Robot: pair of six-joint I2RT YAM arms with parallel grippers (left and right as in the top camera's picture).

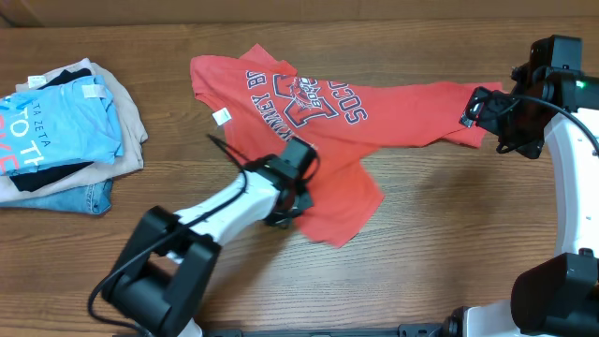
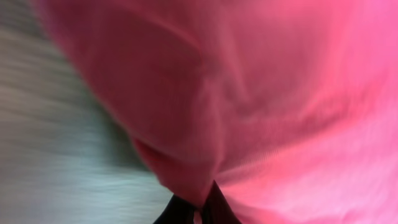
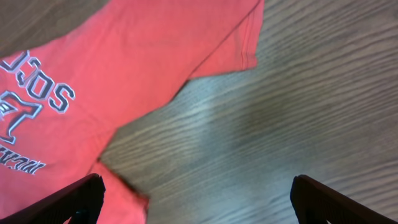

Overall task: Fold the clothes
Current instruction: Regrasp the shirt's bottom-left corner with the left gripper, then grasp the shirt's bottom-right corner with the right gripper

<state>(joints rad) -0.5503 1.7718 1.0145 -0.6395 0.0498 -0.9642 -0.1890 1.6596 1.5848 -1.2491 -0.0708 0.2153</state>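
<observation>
T-shirt, coral-red, lies spread and rumpled on the tabletop. I judge it light, limp and soft, so I'd pinch at its edges. My left tool is clenched on a fold of it, and my right tool is released, hovering over bare wood just beside it.

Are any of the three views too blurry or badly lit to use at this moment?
Overhead: sharp, evenly lit, T-shirt lettering legible. Right wrist: crisp, table grain clear, no glare. Left wrist: smeared and out of focus, the red cloth fills most of the frame, no detail readable.
</observation>
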